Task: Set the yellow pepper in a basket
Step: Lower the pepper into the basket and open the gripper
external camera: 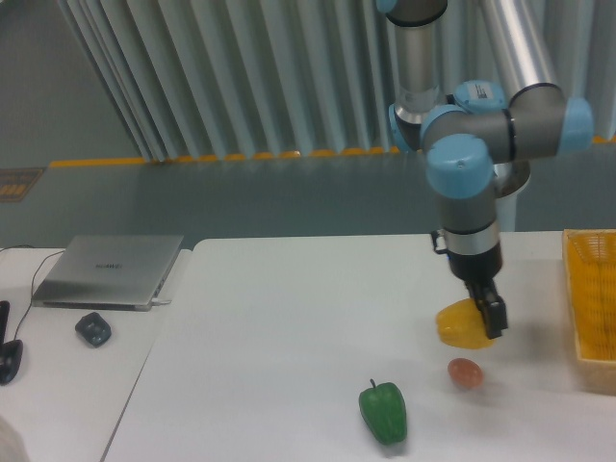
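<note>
Grey-and-blue jointed robot arm (462, 164) reaches down over the white surface (289, 327), its dark two-finger tool (489, 316) clamped on the glossy lobed yellow bell pepper (460, 325); one dark finger (495, 316) shows against the pepper's right side, the other is hidden behind it

Yellow pepper hangs in the tool above the surface, lifted clear, with a soft shadow under it. Taking the pepper as landmark:
- small orange-brown egg (466, 373) lies on the surface just below it, near but apart
- glossy green bell pepper (384, 412) lies lower left of it, near the front edge of the surface
- rectangular yellow-orange mesh basket with pale rim (592, 298) sits to its right at the frame edge, only partly in view, apart from the pepper with bare surface between
- closed silver laptop (108, 269) lies far to its left on a separate lighter desk, well apart
- dark computer mouse (93, 329) lies just in front of the laptop, also far left of the pepper
- dark object at the left frame edge, cut off, cannot tell what it is

Pepper is outside the basket, not over it
</note>
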Tool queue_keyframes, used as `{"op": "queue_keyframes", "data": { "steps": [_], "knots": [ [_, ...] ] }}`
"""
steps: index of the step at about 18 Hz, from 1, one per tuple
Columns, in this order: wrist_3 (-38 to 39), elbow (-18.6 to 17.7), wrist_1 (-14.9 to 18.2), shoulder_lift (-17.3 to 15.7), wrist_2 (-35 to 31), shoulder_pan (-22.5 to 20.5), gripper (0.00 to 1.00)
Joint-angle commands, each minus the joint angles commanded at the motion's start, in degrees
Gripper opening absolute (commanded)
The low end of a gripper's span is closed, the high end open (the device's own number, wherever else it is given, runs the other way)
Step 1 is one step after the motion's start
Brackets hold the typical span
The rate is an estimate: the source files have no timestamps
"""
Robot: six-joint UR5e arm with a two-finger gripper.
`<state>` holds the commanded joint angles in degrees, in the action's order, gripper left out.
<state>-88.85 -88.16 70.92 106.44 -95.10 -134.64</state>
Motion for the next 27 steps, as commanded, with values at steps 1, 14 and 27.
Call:
{"op": "queue_keyframes", "data": {
  "steps": [1, 14, 27],
  "knots": [
    [-0.97, -0.09, 0.53, -0.35, 0.61, -1.05, 0.52],
    [-25.75, -0.17, 1.41, -1.15, 6.85, -16.61, 0.52],
    [-30.42, -1.49, -0.61, 0.17, 7.03, -20.49, 1.00]
  ]
}}
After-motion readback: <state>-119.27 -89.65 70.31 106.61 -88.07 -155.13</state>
